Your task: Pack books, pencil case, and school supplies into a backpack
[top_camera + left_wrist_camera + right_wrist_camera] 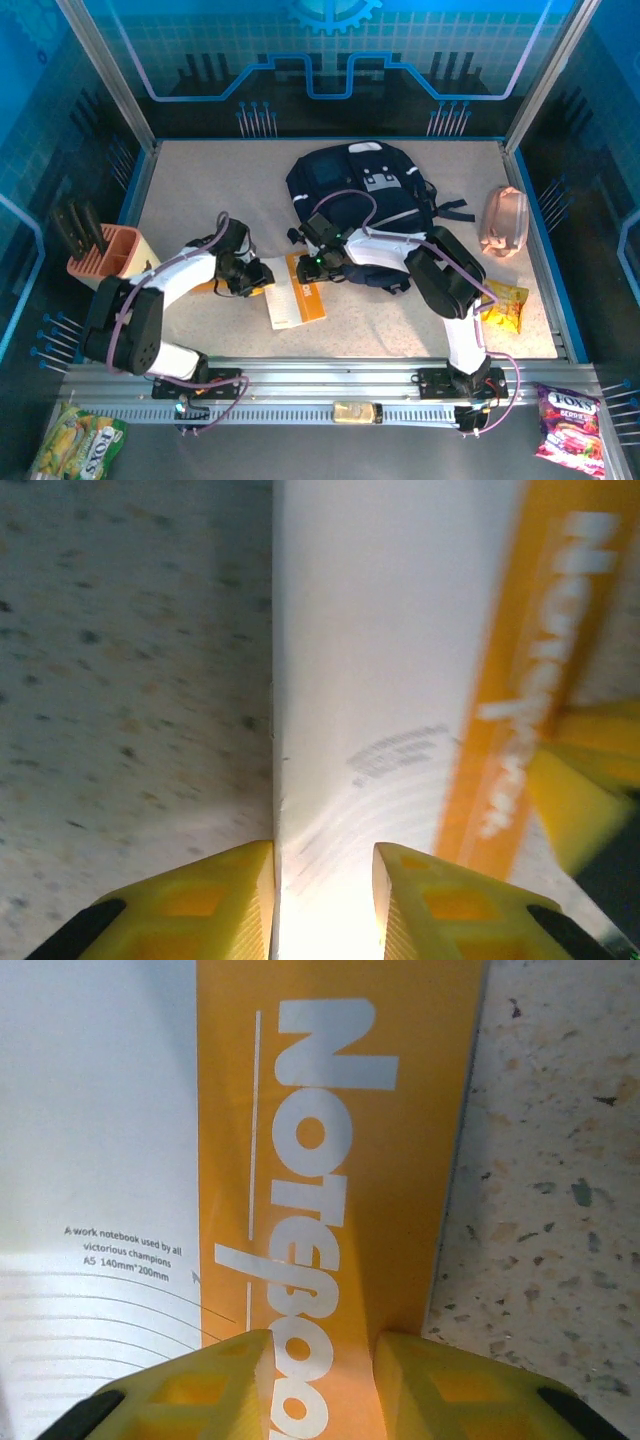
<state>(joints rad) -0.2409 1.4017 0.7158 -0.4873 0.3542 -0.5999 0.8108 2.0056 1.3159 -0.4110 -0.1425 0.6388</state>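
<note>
Orange-and-white notebook flat on the table, just short of the backpack. Left gripper and right gripper both narrowly parted over its cover, no pinch visible. Best to work one finger under an edge, then lift level, no bowing.

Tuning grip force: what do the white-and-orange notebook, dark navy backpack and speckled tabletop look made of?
White-and-orange notebook: paper with a smooth card cover, faintly glossy; crisp print, glare on the white. Dark navy backpack: soft matte woven fabric, likely; it slumps and folds. Speckled tabletop: hard, matte, terrazzo-like; stone or laminate, can't tell.
</note>
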